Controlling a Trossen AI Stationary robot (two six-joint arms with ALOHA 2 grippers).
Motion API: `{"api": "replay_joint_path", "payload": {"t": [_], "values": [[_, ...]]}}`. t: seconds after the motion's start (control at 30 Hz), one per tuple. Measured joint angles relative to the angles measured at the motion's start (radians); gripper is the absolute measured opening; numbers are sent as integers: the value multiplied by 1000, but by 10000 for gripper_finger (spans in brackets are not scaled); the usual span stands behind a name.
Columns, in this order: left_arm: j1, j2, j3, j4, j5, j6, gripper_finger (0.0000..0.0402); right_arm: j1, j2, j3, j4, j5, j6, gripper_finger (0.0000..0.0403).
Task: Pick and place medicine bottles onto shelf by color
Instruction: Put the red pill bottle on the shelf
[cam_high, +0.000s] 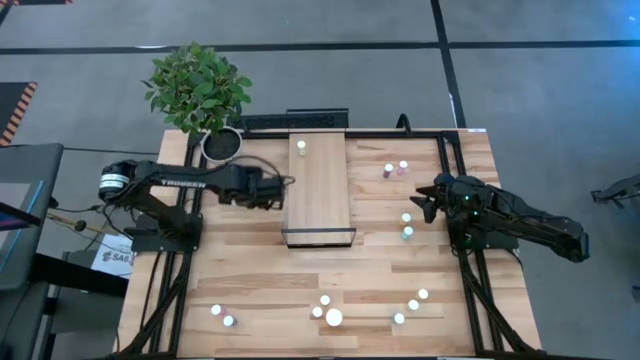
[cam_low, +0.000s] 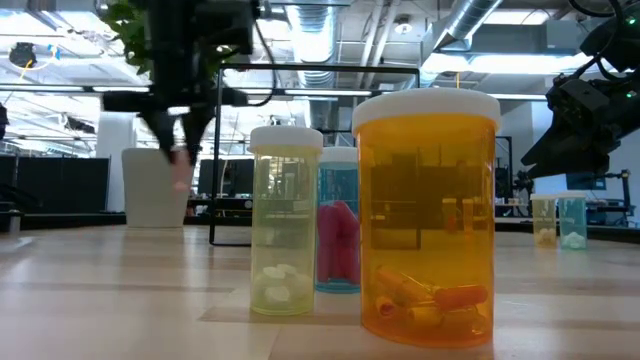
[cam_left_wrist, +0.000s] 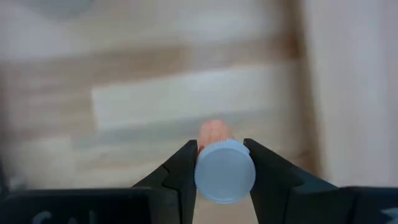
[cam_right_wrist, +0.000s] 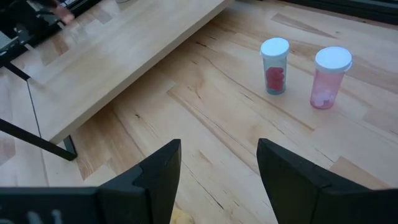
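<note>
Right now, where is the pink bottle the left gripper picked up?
The white-capped pink bottle sits clamped in the left gripper, just left of the light-wood shelf in the high view.

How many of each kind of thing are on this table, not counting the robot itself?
Medicine bottles: 14 (12 standing on the table, 1 on the shelf, 1 pink bottle in the left gripper)
Shelf: 1
Potted plant: 1
Total: 16
</note>
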Motion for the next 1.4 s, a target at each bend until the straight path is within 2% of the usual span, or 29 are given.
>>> {"api": "replay_joint_path", "payload": {"t": [0.37, 0.7, 1.03, 1.4], "values": [[156, 296, 381, -79, 54, 279, 103, 0, 0, 0, 0, 0, 0, 234], [226, 462, 600, -59, 45, 365, 103, 0, 0, 0, 0, 0, 0, 234], [271, 604, 735, -96, 103, 362, 103, 0, 0, 0, 0, 0, 0, 234], [294, 608, 736, -93, 98, 324, 103, 0, 0, 0, 0, 0, 0, 234]]}}
